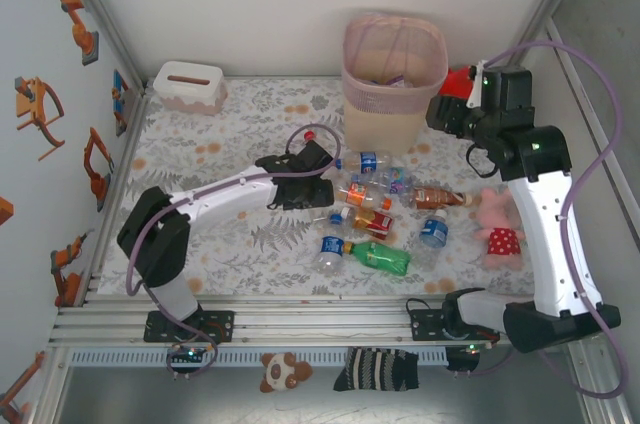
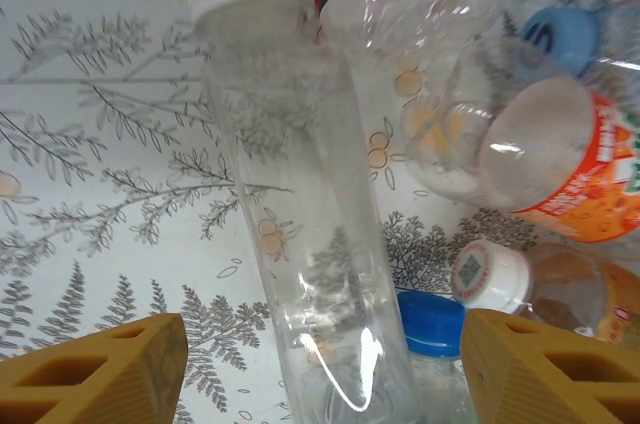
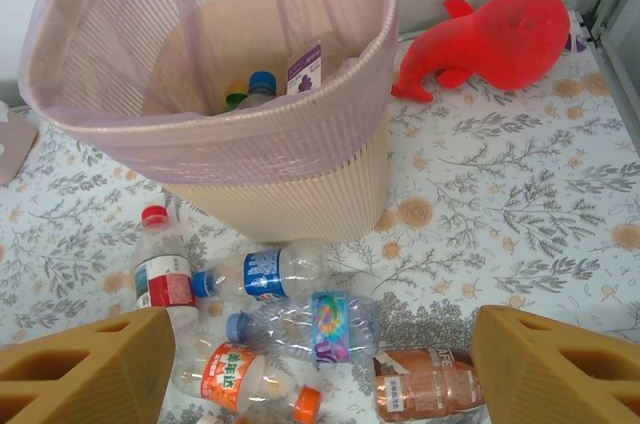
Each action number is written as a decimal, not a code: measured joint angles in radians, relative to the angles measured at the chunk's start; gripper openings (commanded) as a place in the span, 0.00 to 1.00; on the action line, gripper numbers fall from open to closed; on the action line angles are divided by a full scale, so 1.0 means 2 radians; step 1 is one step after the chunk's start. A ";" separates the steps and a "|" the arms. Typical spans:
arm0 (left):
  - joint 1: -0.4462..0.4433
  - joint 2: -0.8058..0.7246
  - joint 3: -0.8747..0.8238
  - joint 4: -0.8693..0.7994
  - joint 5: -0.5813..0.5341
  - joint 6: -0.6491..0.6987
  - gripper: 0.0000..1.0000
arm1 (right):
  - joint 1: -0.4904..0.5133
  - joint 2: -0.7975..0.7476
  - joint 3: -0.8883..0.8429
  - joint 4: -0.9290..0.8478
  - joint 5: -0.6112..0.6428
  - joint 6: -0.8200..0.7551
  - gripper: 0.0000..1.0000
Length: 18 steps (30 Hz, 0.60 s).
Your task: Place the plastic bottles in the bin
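Observation:
The pale pink bin stands at the back of the table, with a blue-capped bottle lying inside it. Several plastic bottles lie in a heap in front of it. My left gripper is low at the heap's left edge. In the left wrist view it is open around a clear bottle with a white cap, with a gap on both sides. My right gripper hangs high beside the bin. It is open and empty, above a rainbow-labelled bottle and a brown one.
A red toy lies right of the bin, and a pink plush sits by the right arm. A white tissue box stands at the back left. An orange-labelled bottle and a blue cap crowd the left gripper's right finger.

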 measured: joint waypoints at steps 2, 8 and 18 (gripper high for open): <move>-0.001 0.013 0.002 -0.002 0.006 -0.006 0.72 | 0.000 0.000 0.000 0.000 0.000 0.000 0.77; -0.010 0.040 0.004 -0.008 0.018 -0.020 0.69 | 0.000 0.000 0.000 -0.001 0.002 0.000 0.77; -0.016 0.051 0.001 -0.011 0.022 -0.032 0.58 | 0.000 0.000 -0.006 -0.003 0.002 0.000 0.77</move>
